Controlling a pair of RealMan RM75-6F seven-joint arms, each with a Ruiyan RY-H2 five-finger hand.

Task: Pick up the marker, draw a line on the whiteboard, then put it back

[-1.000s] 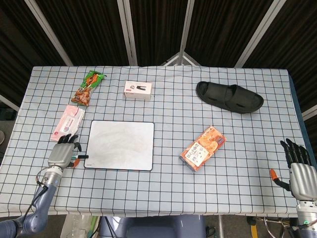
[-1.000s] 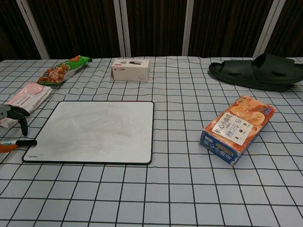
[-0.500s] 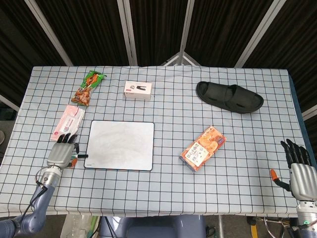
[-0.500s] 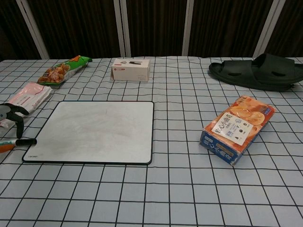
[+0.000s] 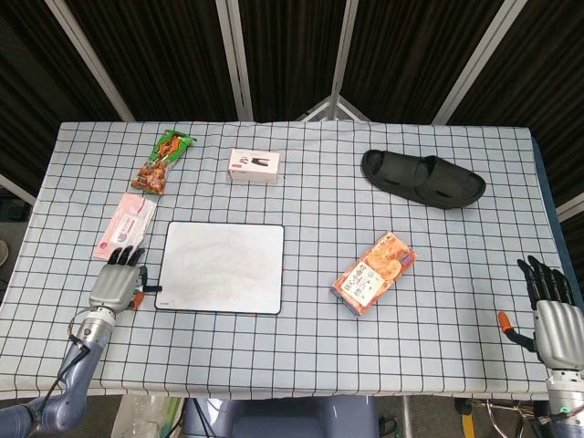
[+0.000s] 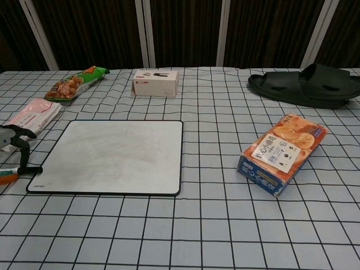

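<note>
The marker is lying on the tablecloth just left of the whiteboard, mostly hidden under my left hand, whose fingers are extending over it; whether I am gripping it, I cannot tell. My right hand is hanging open above the table's front right corner.

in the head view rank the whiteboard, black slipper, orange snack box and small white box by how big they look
1. whiteboard, clearly the largest.
2. black slipper.
3. orange snack box.
4. small white box, the smallest.
The slipper lies farther from the camera than the snack box, so its true lead may be greater.
</note>
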